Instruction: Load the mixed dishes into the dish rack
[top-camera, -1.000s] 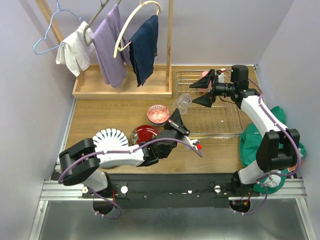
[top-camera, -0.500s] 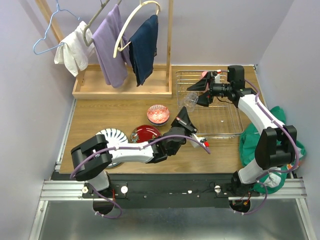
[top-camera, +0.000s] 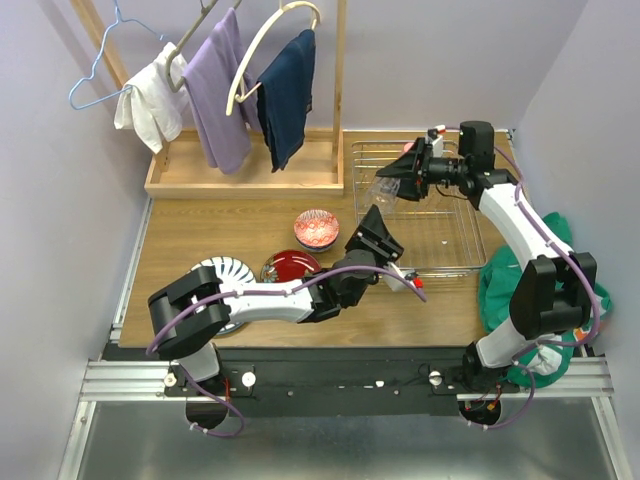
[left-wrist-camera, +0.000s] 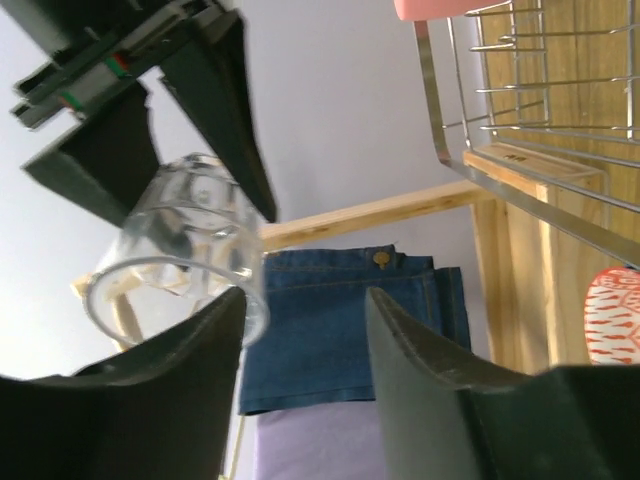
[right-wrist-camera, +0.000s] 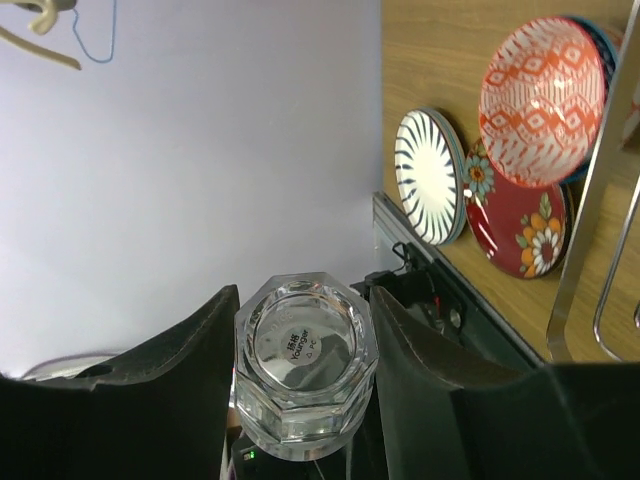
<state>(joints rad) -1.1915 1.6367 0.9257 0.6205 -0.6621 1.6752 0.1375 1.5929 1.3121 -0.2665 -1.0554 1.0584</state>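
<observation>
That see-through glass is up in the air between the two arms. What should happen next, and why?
Probably the left gripper should back away. Its jaws stand open beside the clear glass, while the right gripper clamps it from both sides by the dish rack, so the right arm seems to carry it alone.

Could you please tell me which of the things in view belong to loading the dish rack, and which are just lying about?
For the job: dish rack, clear glass, red-pink bowl, red floral plate, blue-striped white plate, pink cup.

Lying about: wooden tray, purple garment, denim garment, white cloth, green cloth.
</observation>
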